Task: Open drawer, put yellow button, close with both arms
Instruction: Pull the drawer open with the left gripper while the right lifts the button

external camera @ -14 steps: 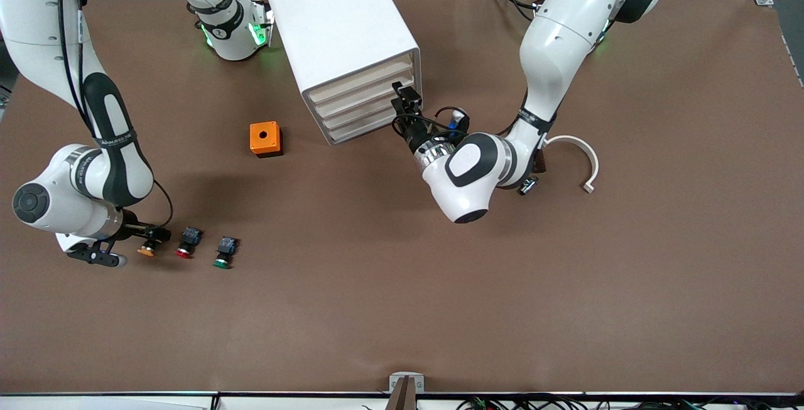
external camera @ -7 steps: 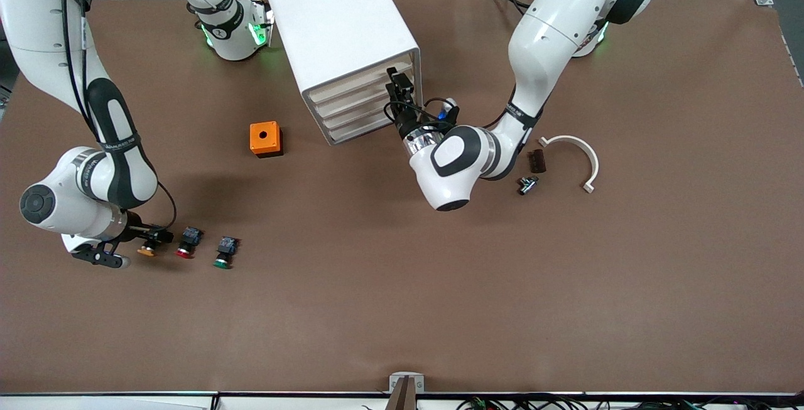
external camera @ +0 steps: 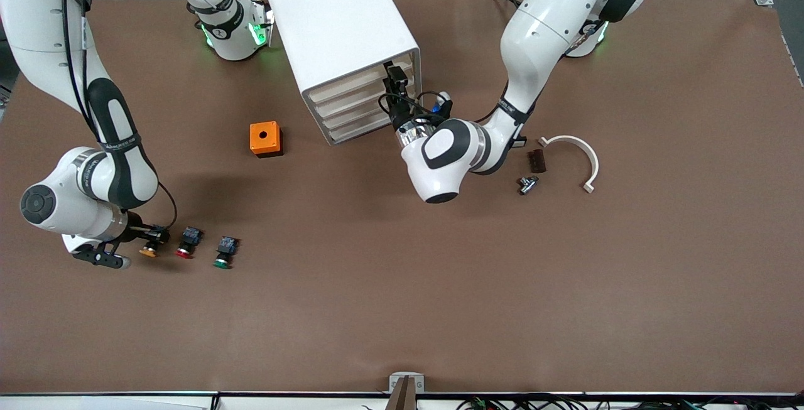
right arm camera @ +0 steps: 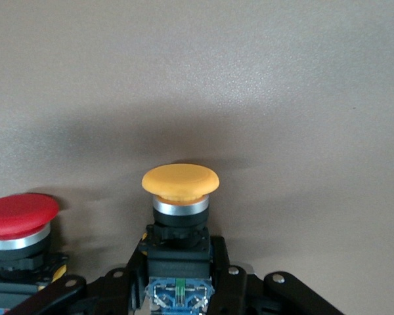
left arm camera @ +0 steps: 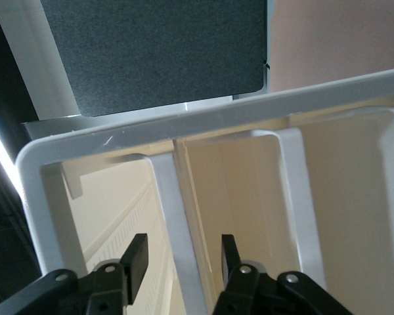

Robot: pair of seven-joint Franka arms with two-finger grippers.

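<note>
The yellow button lies on the brown table near the right arm's end, its orange-yellow cap toward the front camera. My right gripper is low at the table and shut on the button's black body; in the right wrist view the fingers flank the body below the cap. The white drawer cabinet stands at the back middle with its drawers shut. My left gripper is at an upper drawer front, open, its fingers straddling a white handle bar.
A red-capped button and a green-capped button lie beside the yellow one. An orange box sits beside the cabinet, toward the right arm's end of the table. A white arc, a dark block and a metal part lie toward the left arm's end.
My left arm has moved in toward the cabinet and its gripper has stayed at the same height. The right gripper has stayed at the yellow button.
</note>
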